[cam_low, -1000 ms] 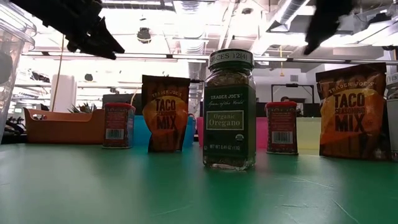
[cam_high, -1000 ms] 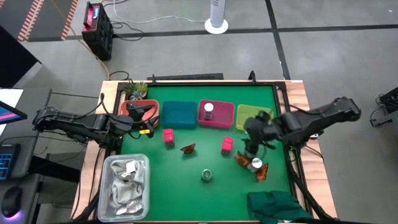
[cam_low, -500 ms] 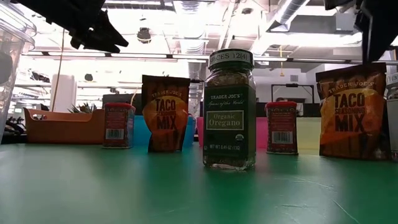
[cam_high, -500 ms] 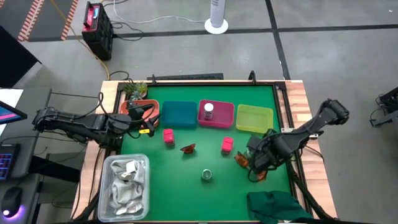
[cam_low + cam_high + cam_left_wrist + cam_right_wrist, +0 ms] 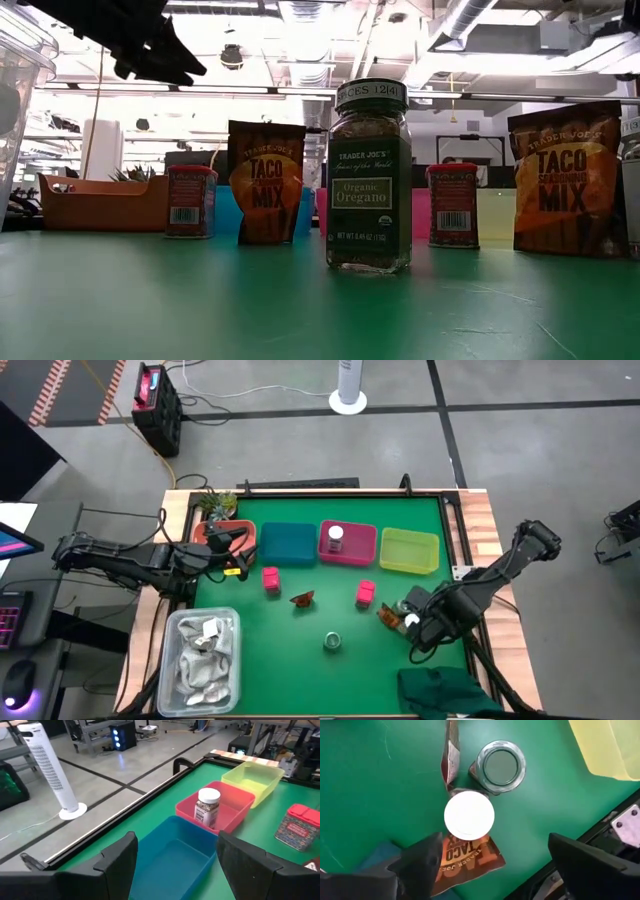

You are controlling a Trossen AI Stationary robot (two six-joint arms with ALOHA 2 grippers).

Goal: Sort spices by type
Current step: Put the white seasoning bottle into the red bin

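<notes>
1. The green felt tabletop (image 5: 300,660) is carrying four coloured plastic bins along its far edge.
2. My right hand (image 5: 415,622) is hovering wide open and empty over a white-capped spice jar (image 5: 469,816), which is touching an orange-brown foil taco packet (image 5: 467,860).
3. My left hand (image 5: 235,540) is waiting half open and empty by the orange bin (image 5: 205,532).

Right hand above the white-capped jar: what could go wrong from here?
The right hand hangs open over the white-capped jar, which is crowded by a glass jar and taco packets. Descending, a finger might catch a packet or knock the glass jar over. It could also pinch foil along with the jar.
</notes>
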